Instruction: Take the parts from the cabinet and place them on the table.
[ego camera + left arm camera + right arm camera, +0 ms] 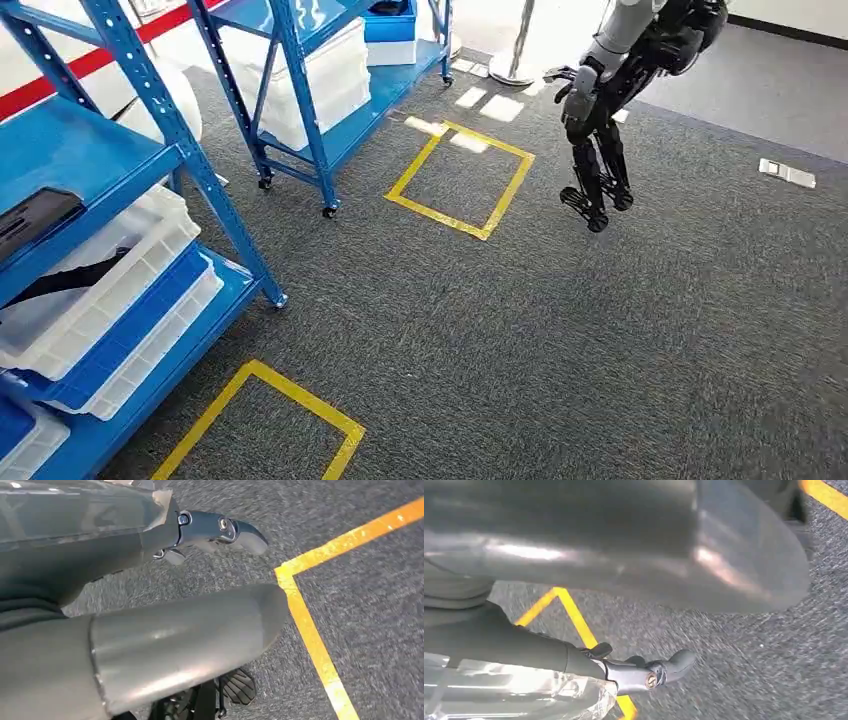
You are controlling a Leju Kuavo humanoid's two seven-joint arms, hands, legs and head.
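Right under us, both arms hang low over the grey carpet (560, 380). The left hand (150, 545) has its fingers (235, 530) stretched out, well apart from the thick thumb, with nothing between them: open and empty. The right hand (574, 660) is the same, fingers out straight and holding nothing. Now the blue cabinet (170, 140), our landmark, stands on the robot's left. Just in front of its near corner is a yellow floor square (300, 400). On its lower shelf sits a white tray (130, 260) stacked over a blue one, and in that tray lies a long black part (70, 277), its length roughly along the tray. On the shelf above rests another dark part (35, 218), half cut off by the picture's edge. So the parts lie to the left of both hands and off the floor. I judge the left hand the nearer one, needing a turn toward the cabinet and a lift before any reach. Beyond the cabinet there's a second yellow square (460, 180), then another blue rack (300, 90) loaded with white bins. Farthest out, a silver arm (620, 40) dangles a dark hand over the carpet; whose it is I cannot tell.
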